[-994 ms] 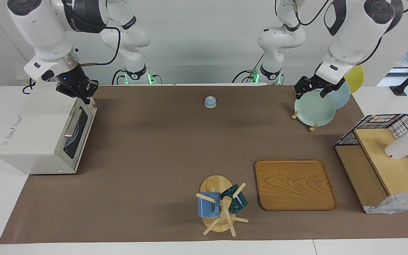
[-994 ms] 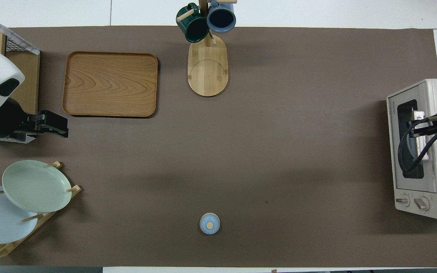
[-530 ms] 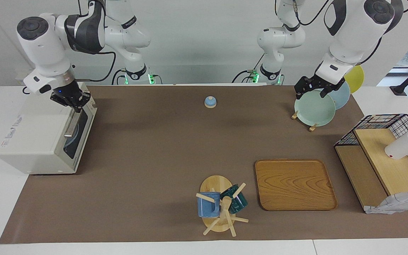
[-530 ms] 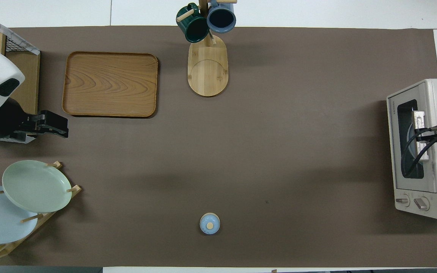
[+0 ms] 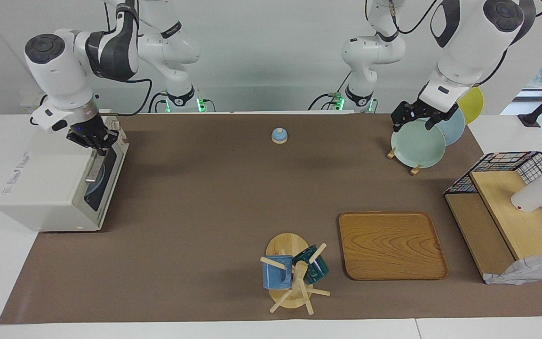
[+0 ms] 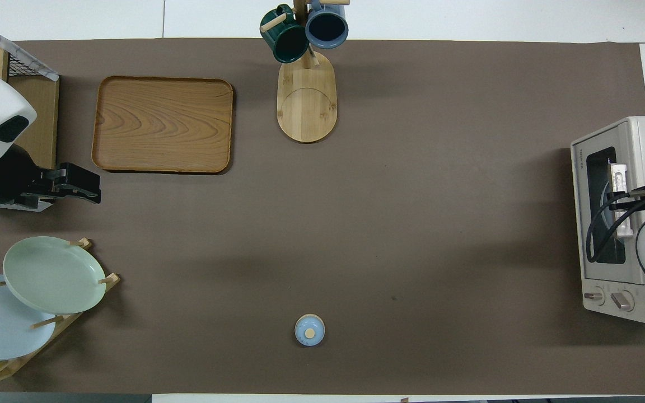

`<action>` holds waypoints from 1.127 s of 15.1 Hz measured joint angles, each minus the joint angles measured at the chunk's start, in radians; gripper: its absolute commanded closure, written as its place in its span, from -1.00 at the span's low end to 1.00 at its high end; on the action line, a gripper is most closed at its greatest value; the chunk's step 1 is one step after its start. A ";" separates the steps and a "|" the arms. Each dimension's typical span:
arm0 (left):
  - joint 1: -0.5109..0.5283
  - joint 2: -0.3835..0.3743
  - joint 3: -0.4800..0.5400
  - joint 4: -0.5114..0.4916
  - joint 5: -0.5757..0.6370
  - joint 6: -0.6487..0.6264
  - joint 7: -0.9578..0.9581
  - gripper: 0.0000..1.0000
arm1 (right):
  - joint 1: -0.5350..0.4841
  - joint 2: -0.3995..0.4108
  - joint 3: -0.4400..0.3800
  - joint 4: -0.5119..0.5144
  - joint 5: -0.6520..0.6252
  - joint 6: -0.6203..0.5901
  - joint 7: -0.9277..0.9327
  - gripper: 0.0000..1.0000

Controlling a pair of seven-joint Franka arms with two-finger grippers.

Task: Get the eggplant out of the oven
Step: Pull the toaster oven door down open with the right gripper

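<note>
The cream-white oven (image 5: 45,188) stands at the right arm's end of the table, also in the overhead view (image 6: 644,140). Its glass door is closed and the metal bar handle (image 5: 93,169) lies across it. My right gripper (image 5: 98,146) is low at the door's top edge, at the middle of the handle. In the overhead view its fingers show at the handle. The eggplant is hidden; only a pale round shape shows through the glass. My left gripper (image 5: 413,125) is open and empty beside the plate rack and waits there.
A rack with a green plate (image 5: 418,142), a blue plate and a yellow one stands at the left arm's end. A wooden tray (image 5: 391,245), a mug tree (image 5: 294,270), a small blue lid (image 5: 279,135) and a wooden shelf with a wire basket (image 5: 511,212) are on the mat.
My right gripper has come down from above the handle to the handle's middle at the door's top edge. The door stays closed. The left arm has not moved.
</note>
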 measured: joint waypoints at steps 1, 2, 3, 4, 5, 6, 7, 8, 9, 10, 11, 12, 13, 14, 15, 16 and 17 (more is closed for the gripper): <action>0.000 0.000 0.000 0.000 0.000 0.000 0.000 -1.00 | -0.012 0.001 0.000 -0.013 0.000 0.020 -0.021 1.00; 0.000 0.000 0.000 0.000 0.000 0.000 0.000 -1.00 | -0.031 0.002 0.000 -0.026 0.000 0.041 -0.044 1.00; 0.000 0.000 0.000 0.000 0.000 0.000 0.000 -1.00 | -0.049 0.005 0.000 -0.036 0.000 0.058 -0.064 1.00; 0.000 0.000 0.000 0.000 0.000 0.000 0.000 -1.00 | -0.059 0.006 0.000 -0.039 0.005 0.065 -0.080 1.00; 0.000 0.000 0.000 0.000 0.000 0.000 0.000 -1.00 | -0.059 0.004 0.002 -0.040 0.004 0.065 -0.082 1.00; 0.000 0.000 0.000 0.000 0.000 0.000 0.000 -1.00 | -0.059 0.005 0.003 -0.040 0.003 0.065 -0.082 1.00; 0.000 0.000 0.000 0.000 0.000 0.000 0.000 -1.00 | -0.059 0.005 0.003 -0.040 0.002 0.065 -0.082 1.00; 0.000 0.000 0.000 0.000 0.000 0.000 0.000 -1.00 | -0.058 0.005 0.004 -0.040 0.002 0.065 -0.082 1.00; 0.000 0.000 0.000 0.000 0.000 0.000 0.000 -1.00 | -0.057 0.006 0.005 -0.041 0.002 0.065 -0.082 1.00; 0.000 0.000 0.000 0.000 0.000 0.000 0.000 -1.00 | -0.052 0.005 0.007 -0.043 0.003 0.066 -0.082 1.00; 0.000 0.000 0.000 0.000 0.000 0.000 0.000 -1.00 | -0.038 0.005 0.008 -0.046 0.003 0.065 -0.082 1.00; 0.000 0.000 0.000 0.000 0.000 0.000 0.000 -1.00 | -0.018 0.006 0.009 -0.051 0.004 0.067 -0.080 1.00; 0.000 0.000 0.000 0.000 0.000 0.000 0.000 -1.00 | -0.001 0.007 0.012 -0.057 0.005 0.074 -0.076 1.00; 0.000 0.000 0.000 0.000 0.000 0.000 0.000 -1.00 | 0.012 0.010 0.015 -0.062 0.007 0.084 -0.074 1.00; 0.000 0.000 0.000 0.000 0.000 0.000 0.000 -1.00 | 0.026 0.015 0.017 -0.068 0.012 0.097 -0.074 1.00; 0.000 0.000 0.000 0.000 0.000 0.000 0.000 -1.00 | 0.037 0.021 0.019 -0.072 0.017 0.102 -0.072 1.00; 0.000 0.000 0.000 0.000 0.000 0.000 0.000 -1.00 | 0.046 0.027 0.021 -0.074 0.022 0.106 -0.070 1.00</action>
